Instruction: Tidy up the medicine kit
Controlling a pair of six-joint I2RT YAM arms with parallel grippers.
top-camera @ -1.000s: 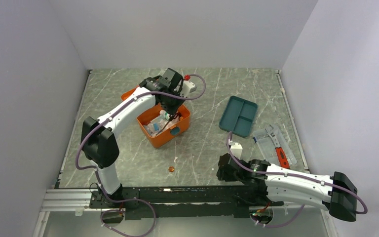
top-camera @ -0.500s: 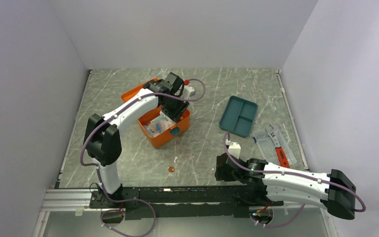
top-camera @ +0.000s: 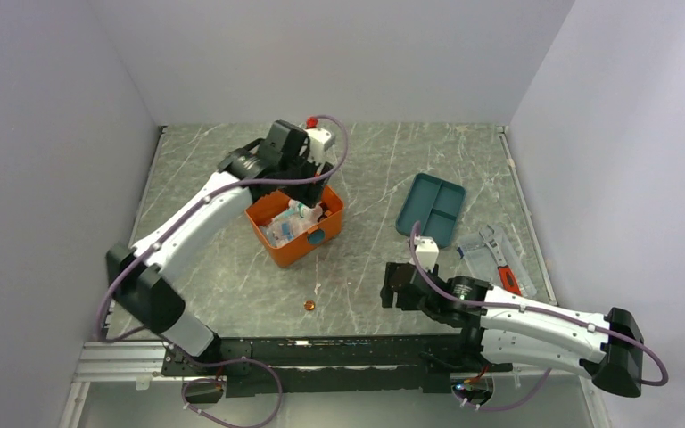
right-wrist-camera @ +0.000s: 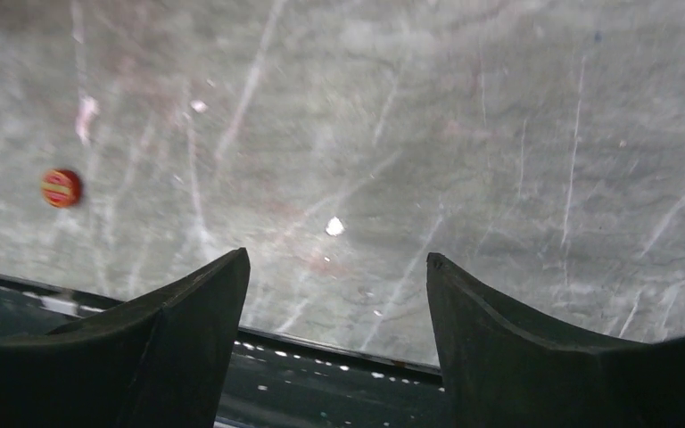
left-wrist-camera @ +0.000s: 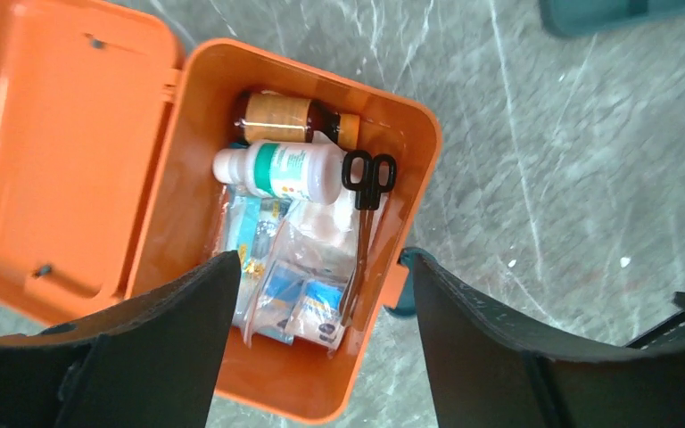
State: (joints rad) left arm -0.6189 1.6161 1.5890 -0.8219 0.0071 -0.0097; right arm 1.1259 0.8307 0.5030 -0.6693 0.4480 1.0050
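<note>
Medicine kit: centre-left of top view, lid open; white bottle, scissors, sachets inside. Left gripper above kit, fingers spread, empty. Right gripper, lower centre, likewise spread, empty.

The medicine kit is plain orange with a teal latch. Inside lie a white bottle with a green-banded label, an amber-brown bottle and black-handled scissors. The table is grey-green marble veined in white. The divided tray is teal.
</note>
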